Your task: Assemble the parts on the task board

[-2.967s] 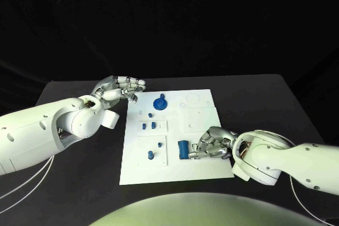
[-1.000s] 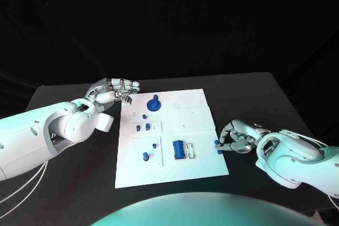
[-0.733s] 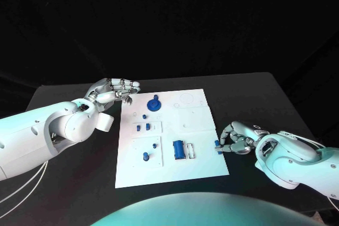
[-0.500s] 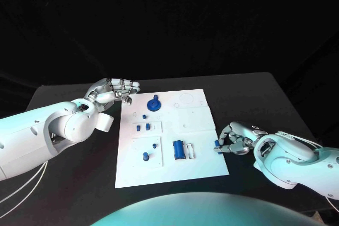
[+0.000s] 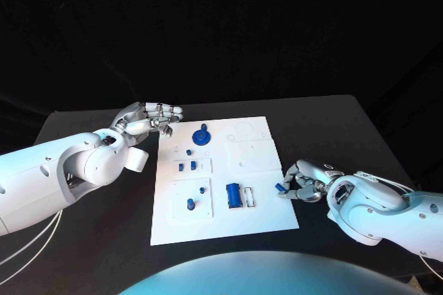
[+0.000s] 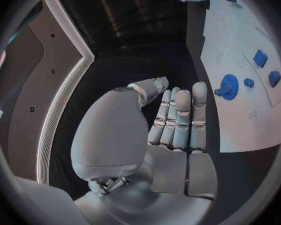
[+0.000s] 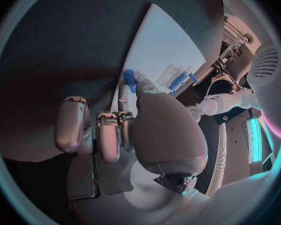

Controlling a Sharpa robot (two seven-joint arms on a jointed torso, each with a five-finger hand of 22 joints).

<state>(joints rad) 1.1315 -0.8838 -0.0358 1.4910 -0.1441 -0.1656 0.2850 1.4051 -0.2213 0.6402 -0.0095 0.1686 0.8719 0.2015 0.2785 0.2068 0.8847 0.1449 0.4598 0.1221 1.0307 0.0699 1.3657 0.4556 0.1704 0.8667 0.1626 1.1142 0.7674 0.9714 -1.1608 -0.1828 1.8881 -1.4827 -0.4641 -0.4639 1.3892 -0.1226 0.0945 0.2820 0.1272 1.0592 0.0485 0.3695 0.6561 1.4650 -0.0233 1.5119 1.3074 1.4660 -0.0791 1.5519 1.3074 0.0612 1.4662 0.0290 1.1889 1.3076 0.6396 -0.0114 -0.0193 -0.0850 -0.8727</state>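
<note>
The white task board [image 5: 260, 208] lies mid-table. On it sit a blue gear [image 5: 201, 137], a blue block [image 5: 233, 194] and several small blue pieces such as a peg [image 5: 191, 204]. My right hand [image 5: 305, 180] is at the board's right edge and pinches a small blue part [image 5: 280, 187] between thumb and finger. In the right wrist view the part [image 7: 129, 79] sits at the thumb tip over the board [image 7: 159, 40]. My left hand [image 5: 148, 119] hovers off the board's far left corner, holding nothing. In the left wrist view its fingers [image 6: 181, 117] lie straight, beside the gear [image 6: 228, 86].
The black table [image 5: 351, 135] surrounds the board, with bare surface to the right and at the far side. My left forearm [image 5: 83, 160] lies along the board's left side. Empty outlined recesses [image 5: 248, 127] mark the board's far right part.
My right hand left the blue block, went off the board's right edge, and has since crept back towards that edge with the small blue part. The left hand has stayed put.
</note>
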